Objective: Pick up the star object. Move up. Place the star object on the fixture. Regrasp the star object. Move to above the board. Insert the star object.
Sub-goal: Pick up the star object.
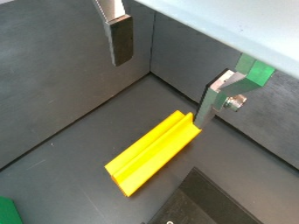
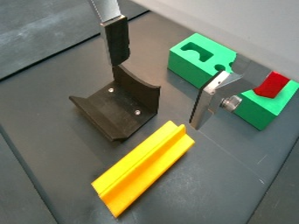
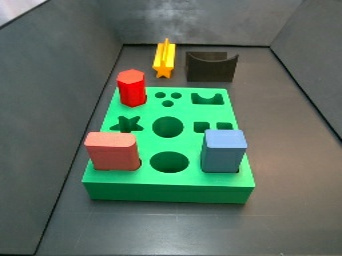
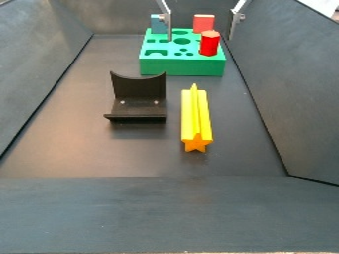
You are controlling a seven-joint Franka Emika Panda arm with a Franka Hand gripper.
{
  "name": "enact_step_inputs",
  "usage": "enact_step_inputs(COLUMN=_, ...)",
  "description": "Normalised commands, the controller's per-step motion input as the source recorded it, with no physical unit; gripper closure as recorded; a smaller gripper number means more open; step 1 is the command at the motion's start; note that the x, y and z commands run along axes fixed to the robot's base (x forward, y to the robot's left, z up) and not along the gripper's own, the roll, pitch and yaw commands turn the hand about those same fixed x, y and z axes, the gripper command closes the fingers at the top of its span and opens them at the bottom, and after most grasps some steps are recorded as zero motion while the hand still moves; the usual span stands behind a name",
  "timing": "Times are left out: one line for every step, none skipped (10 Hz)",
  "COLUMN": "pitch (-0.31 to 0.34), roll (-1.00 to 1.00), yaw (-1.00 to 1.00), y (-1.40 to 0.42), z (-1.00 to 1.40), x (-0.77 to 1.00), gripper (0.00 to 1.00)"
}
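Observation:
The star object (image 2: 146,166) (image 3: 164,57) is a long yellow ridged prism lying flat on the dark floor, alone (image 4: 195,114), next to the fixture (image 4: 135,97). In a side view it lies behind the board. My gripper (image 2: 163,74) hangs open above the star's far end, with nothing between the fingers (image 1: 121,39). In a side view only the fingertips (image 4: 162,16) show, at the upper edge. The dark fixture (image 2: 117,105) with its curved notch stands by one finger. The green board (image 3: 167,190) has a star-shaped hole (image 3: 127,124) in its top.
On the board stand a red hexagonal prism (image 3: 131,87), a pink-red block (image 3: 112,150) and a blue block (image 3: 225,150). Dark sloping walls (image 4: 54,69) close in the floor on both sides. A red piece (image 2: 272,83) shows on the board past one finger.

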Motion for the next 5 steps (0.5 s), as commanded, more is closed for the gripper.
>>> enact_step_inputs(pitch=-0.089, roll=0.05, yaw=0.00, y=-0.17, z=-0.37, x=-0.03, gripper=0.00)
enact_step_inputs(pitch=-0.181, roll=0.14, yaw=0.00, y=-0.53, z=-0.84, x=0.02, gripper=0.00)
enact_step_inputs(pitch=-0.176, roll=0.12, yaw=0.00, y=-0.53, z=-0.88, x=0.05, gripper=0.00)
enact_step_inputs(pitch=-0.170, roll=0.13, yaw=0.00, y=-0.50, z=-0.88, x=0.04, gripper=0.00)
enact_step_inputs(pitch=-0.157, roll=0.15, yaw=0.00, y=-0.35, z=-0.88, x=0.04, gripper=0.00)
